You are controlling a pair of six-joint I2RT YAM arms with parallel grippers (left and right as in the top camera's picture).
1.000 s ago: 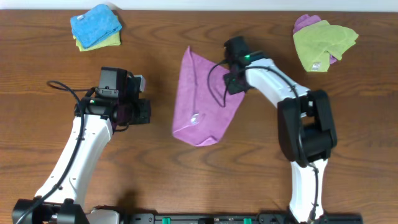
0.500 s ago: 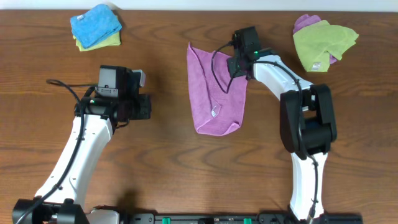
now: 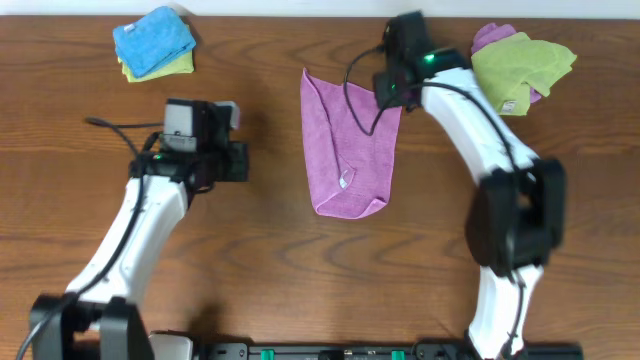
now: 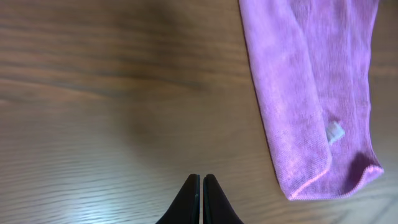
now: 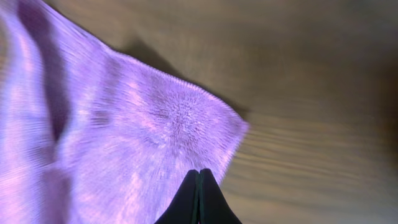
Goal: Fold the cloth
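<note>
The purple cloth (image 3: 345, 140) lies on the wooden table, folded into a long strip that runs from the back toward the front, with its small white tag (image 3: 345, 181) near the front end. It also shows in the left wrist view (image 4: 311, 81) with the tag (image 4: 336, 131). My right gripper (image 3: 388, 98) is at the cloth's back right corner; in the right wrist view its fingers (image 5: 199, 171) are shut over the cloth (image 5: 124, 137), with no fabric seen between them. My left gripper (image 3: 238, 160) (image 4: 201, 177) is shut and empty over bare table left of the cloth.
A bright blue cloth (image 3: 155, 38) lies on a lime-green one at the back left. A lime-green cloth (image 3: 520, 65) lies over another purple cloth (image 3: 488, 36) at the back right, close to my right arm.
My right gripper dragged the cloth's right side back and to the right, straightening it into a strip, then moved on up toward the back. The left gripper shifted slightly toward the back.
</note>
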